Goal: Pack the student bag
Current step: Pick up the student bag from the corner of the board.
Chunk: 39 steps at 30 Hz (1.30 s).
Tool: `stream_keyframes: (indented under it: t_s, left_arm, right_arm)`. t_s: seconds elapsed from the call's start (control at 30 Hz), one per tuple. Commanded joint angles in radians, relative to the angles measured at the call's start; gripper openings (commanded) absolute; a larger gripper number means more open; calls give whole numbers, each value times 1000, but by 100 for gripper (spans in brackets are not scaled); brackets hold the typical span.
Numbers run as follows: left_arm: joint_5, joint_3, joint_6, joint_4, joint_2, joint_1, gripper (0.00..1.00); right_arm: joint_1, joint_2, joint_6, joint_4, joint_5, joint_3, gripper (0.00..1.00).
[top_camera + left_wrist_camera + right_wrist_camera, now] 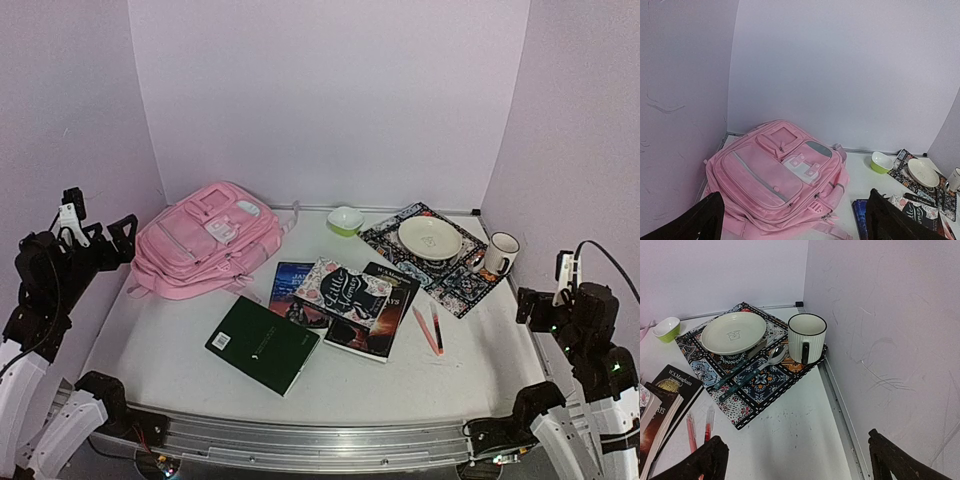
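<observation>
The student bag, a soft pink backpack, lies flat at the back left of the table with its front pockets up and its zips closed. It fills the lower left and middle of the left wrist view. My left gripper hovers open just left of the bag, fingers wide apart, holding nothing. My right gripper hangs open at the table's right edge, over bare table in front of the placemat. A green book, a blue book, a floral notebook and a dark book lie mid-table. Two pink pens rest beside them.
A patterned placemat at the back right carries a cream plate, a knife and a spoon. A white ribbed mug stands on its right corner by the wall. A small green bowl sits by the back wall.
</observation>
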Motion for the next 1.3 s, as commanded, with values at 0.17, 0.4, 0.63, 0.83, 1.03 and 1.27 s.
stream_keyframes:
  t_s: [0.17,0.4,0.63,0.83,1.03,1.27]
  left_arm:
    - [-42,44,10,14,66,25,100]
    - [-77,94,32,-28,266,32,100]
    - [-83,185,-51,-81,552,43,100]
    - [-99,296,-221,-126,815,126,100]
    - [44,348,-319,-71,982,246,100]
    - [90,365,-396,10,1140,270,92]
  right_arm:
    - [-2,23,0,43,7,-10,98]
    - [-2,40,-1,50,-32,-12,98]
    - [-2,51,0,55,-80,-15,98]
    - [-3,29,-4,55,-88,-19,98]
    - [-3,14,-9,57,-103,-25,98]
    - [-3,-15,-11,67,-114,-35,98]
